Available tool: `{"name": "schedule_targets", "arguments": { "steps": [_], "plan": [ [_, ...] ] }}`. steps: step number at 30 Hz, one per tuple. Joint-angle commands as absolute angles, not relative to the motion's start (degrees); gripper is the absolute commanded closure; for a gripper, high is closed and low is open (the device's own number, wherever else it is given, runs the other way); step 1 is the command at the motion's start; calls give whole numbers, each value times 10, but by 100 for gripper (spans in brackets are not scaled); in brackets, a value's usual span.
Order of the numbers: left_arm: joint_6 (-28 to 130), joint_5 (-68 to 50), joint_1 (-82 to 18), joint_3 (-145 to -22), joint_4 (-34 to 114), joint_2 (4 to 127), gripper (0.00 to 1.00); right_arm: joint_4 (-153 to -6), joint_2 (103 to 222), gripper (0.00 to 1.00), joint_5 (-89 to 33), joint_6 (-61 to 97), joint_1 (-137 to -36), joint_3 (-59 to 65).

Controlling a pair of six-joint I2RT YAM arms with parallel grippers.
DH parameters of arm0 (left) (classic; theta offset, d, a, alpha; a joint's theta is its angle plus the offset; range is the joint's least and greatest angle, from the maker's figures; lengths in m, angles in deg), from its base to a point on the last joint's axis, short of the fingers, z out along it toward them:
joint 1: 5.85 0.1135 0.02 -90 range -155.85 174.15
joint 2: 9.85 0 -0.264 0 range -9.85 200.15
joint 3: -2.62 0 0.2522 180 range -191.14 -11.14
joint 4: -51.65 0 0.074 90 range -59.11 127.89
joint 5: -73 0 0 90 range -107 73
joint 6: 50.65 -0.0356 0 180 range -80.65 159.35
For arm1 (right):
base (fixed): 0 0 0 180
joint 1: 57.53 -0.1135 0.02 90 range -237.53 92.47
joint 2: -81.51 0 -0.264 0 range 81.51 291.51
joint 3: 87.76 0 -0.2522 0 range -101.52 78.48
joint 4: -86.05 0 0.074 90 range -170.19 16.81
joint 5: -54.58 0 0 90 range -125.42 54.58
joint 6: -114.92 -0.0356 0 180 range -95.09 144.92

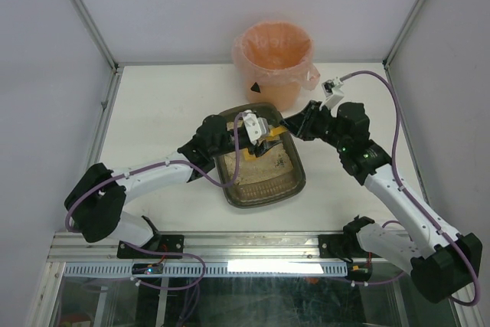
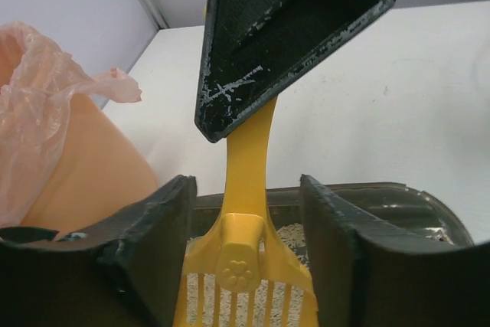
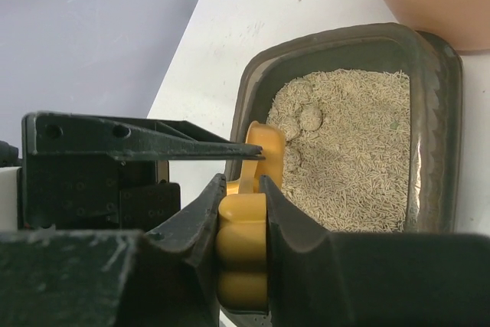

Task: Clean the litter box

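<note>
The litter box (image 1: 295,185) is a dark tray of beige litter (image 3: 360,158) lying mid-table. A yellow slotted scoop (image 1: 271,137) hangs over its far end. My right gripper (image 3: 241,183) is shut on the scoop's handle (image 3: 243,254); from the left wrist view it shows as a black finger (image 2: 283,44) above the handle. My left gripper (image 2: 246,185) stands open. Its fingers flank the scoop's head (image 2: 245,262) with a gap on each side. A couple of round clumps (image 3: 310,118) lie in the litter by the scoop's tip.
A round bin with a pink liner (image 1: 274,55) stands just behind the litter box, close to the left gripper (image 2: 46,151). Grey walls enclose the white table (image 1: 168,105) on three sides. Both arms meet over the tray's far end.
</note>
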State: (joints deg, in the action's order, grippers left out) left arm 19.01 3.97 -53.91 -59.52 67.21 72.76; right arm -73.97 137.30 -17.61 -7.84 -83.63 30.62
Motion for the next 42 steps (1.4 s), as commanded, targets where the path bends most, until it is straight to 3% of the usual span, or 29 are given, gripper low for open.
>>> {"name": "schedule_targets", "arguments": {
  "steps": [1, 4, 11, 18, 22, 32, 42],
  "plan": [
    [240, 13, -547, -583, 719, 686, 37, -760, 1367, 100, -200, -59, -842, 294],
    [298, -46, -547, -551, 733, 648, 29, -750, 1364, 100, -234, -40, -843, 288],
    [440, -242, -547, -450, 654, 484, 26, -725, 1386, 100, -264, -15, -843, 262],
    [644, -497, -538, -451, 373, 374, 21, -713, 1435, 100, -309, -6, -863, 229],
    [702, -497, -517, -445, 307, 365, 26, -697, 1484, 100, -358, 10, -885, 191],
    [737, -340, -429, -469, 282, 453, 31, -541, 1577, 100, -562, 83, -974, 38],
    [707, -288, -429, -479, 312, 497, 38, -452, 1626, 100, -614, 80, -1001, 8]
  ]
}}
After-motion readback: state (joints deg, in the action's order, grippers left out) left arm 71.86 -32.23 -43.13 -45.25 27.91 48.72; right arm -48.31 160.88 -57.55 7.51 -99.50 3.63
